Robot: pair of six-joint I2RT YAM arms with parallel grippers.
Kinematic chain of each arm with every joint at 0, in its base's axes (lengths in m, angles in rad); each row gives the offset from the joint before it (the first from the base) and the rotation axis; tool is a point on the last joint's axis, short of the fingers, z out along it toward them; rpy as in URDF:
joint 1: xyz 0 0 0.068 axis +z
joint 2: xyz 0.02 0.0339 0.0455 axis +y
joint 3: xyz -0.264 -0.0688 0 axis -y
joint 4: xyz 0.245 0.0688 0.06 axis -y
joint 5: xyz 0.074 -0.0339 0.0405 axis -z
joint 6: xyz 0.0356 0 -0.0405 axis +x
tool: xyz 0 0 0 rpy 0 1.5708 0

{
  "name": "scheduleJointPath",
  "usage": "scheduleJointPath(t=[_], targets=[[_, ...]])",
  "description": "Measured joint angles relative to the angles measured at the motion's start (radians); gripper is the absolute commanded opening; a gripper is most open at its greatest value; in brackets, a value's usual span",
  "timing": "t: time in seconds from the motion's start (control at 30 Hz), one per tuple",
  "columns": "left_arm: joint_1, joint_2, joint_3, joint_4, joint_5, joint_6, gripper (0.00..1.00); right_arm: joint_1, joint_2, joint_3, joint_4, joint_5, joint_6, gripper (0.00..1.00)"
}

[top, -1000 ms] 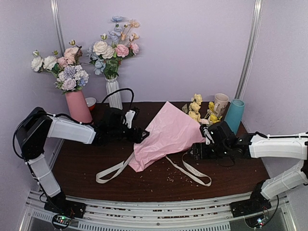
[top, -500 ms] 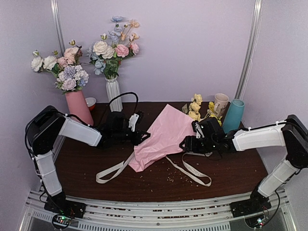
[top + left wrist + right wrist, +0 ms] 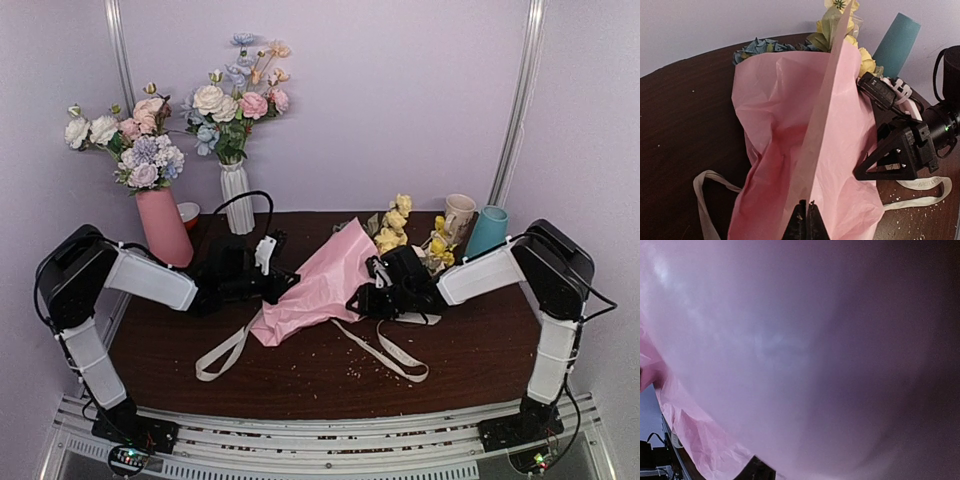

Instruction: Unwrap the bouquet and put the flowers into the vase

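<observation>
Dark brown wood is making up the tabletop (image 3: 470,350), which is filling the lower middle of the top view and carrying a scatter of pale crumbs (image 3: 352,368) toward its front edge. Lilac walls (image 3: 400,100) are closing the scene in on three sides, two grey metal poles (image 3: 519,100) are rising at the corners, and ribbed aluminium rails (image 3: 320,435) are running along the bottom of the frame.

At upper left a pink vase (image 3: 163,222) and a white ribbed vase (image 3: 237,197) are standing with their bunches, a small red bowl (image 3: 188,213) sitting between them. At upper right a cream mug (image 3: 459,215) is standing just beside the teal vase (image 3: 487,232).

The bouquet (image 3: 315,290) is lying at the table's centre, its flowers (image 3: 390,225) pointing toward the mug and its cream ribbon (image 3: 385,350) trailing loose toward the front.

The left gripper (image 3: 806,220) is pinching a raised fold of the pink paper wrap (image 3: 790,115), fingers pressed flat together. The right gripper (image 3: 358,300) is pushing into the wrap's right side. Pink paper is filling its own camera, so I cannot tell how its jaws are standing.
</observation>
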Motion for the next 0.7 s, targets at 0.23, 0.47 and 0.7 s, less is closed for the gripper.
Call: scheduleJointPath(t=[0.23,0.47,0.7], targets=[[0.016,-0.056,-0.018,-0.036,-0.081,0.027,0.00,0.000,0.154,0.179,0.051,-0.063,0.006,0.44],[0.019,-0.059,-0.020,-0.049,-0.088,0.056,0.00,-0.006,0.159,0.228,0.023,-0.099,-0.036,0.52],[0.016,-0.130,-0.086,-0.036,0.009,0.079,0.00,-0.034,-0.189,0.032,-0.128,-0.139,-0.124,0.62]])
